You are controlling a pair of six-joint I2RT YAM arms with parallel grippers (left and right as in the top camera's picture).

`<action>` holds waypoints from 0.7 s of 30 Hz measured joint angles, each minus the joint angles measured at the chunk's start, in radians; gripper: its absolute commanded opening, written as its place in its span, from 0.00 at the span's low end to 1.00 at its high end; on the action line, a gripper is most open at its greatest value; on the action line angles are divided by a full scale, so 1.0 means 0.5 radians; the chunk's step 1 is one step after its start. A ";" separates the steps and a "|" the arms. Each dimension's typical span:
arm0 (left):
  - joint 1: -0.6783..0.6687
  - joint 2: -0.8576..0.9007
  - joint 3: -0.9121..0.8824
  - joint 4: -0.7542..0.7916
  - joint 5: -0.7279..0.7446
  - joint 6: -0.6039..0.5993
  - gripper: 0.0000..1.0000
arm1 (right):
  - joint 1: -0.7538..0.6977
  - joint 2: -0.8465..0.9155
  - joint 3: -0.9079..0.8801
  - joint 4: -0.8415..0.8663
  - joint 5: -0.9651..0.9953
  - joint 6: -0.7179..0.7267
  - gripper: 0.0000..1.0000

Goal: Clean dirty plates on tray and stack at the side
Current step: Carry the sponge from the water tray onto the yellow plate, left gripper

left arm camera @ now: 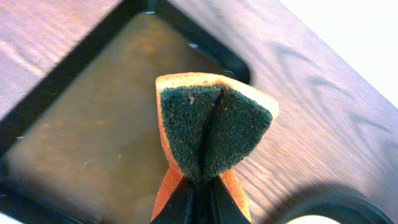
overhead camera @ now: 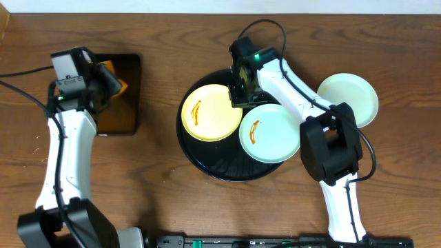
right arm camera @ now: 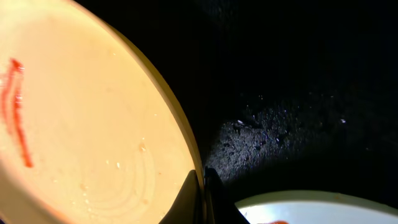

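The pale yellow plate with an orange-brown streak lies on the left of the round black tray. My right gripper is shut on its right rim; the right wrist view shows the fingers pinching the yellow plate's edge over the wet tray. A mint-white plate with a streak lies on the tray's right side, and its edge shows in the right wrist view. A second mint-white plate with no visible streak lies on the table right of the tray.
My left gripper is shut on an orange sponge with a dark green scouring face, held above the right edge of the rectangular black pan of brownish liquid, which also shows in the left wrist view. Brown wooden table all around.
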 measured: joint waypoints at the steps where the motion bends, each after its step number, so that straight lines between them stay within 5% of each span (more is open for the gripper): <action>1: -0.031 -0.018 0.000 -0.018 0.020 0.003 0.08 | 0.001 0.000 -0.028 0.027 0.005 0.000 0.01; 21: -0.767 -0.007 0.000 -0.402 0.127 0.034 0.08 | 0.000 -0.031 -0.284 0.355 -0.026 -0.001 0.01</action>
